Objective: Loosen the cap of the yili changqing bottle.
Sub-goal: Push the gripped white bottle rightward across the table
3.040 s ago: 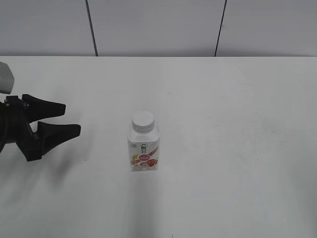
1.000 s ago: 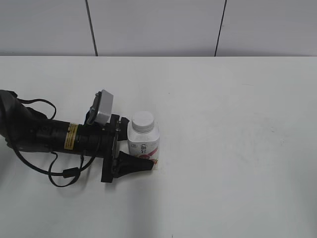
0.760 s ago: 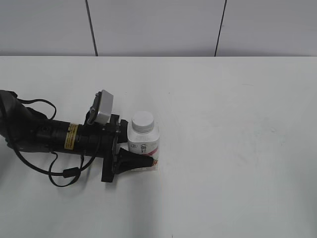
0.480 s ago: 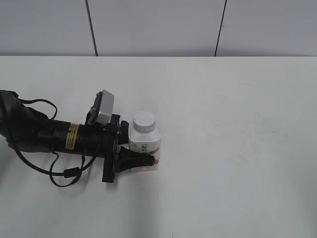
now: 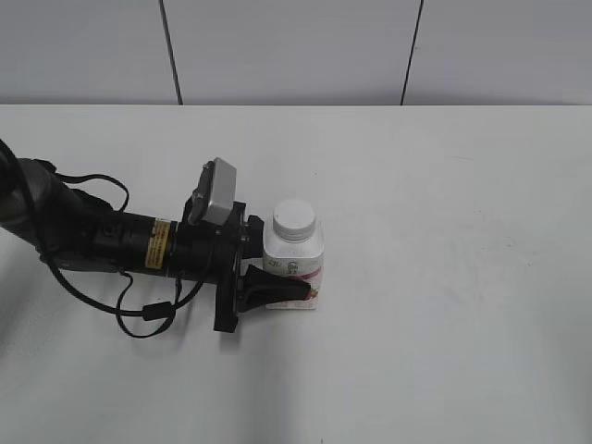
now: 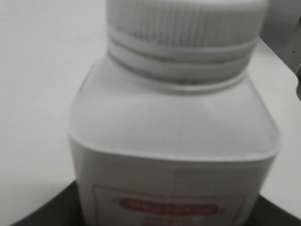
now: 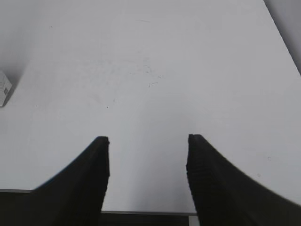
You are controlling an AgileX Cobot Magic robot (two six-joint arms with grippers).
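The yili changqing bottle (image 5: 296, 264) stands upright on the white table, left of the middle. Its white ribbed cap (image 5: 294, 219) sits on its neck. My left gripper (image 5: 294, 285) reaches in from the left, lying low, and is shut on the bottle's lower body; one black finger crosses the label's front. In the left wrist view the bottle (image 6: 174, 136) fills the frame, with the cap (image 6: 186, 21) at the top and dark fingers (image 6: 160, 222) at both bottom corners. My right gripper (image 7: 148, 141) is open and empty over bare table, out of the exterior view.
The white table (image 5: 444, 231) runs back to a grey panelled wall (image 5: 296, 51). The left arm's body and cables (image 5: 111, 245) lie across the table's left side. A small white thing (image 7: 3, 88) shows at the right wrist view's left edge.
The left arm came in from the far left and closed on the bottle. In the last half second, the arm and the bottle have moved a little to the right together.
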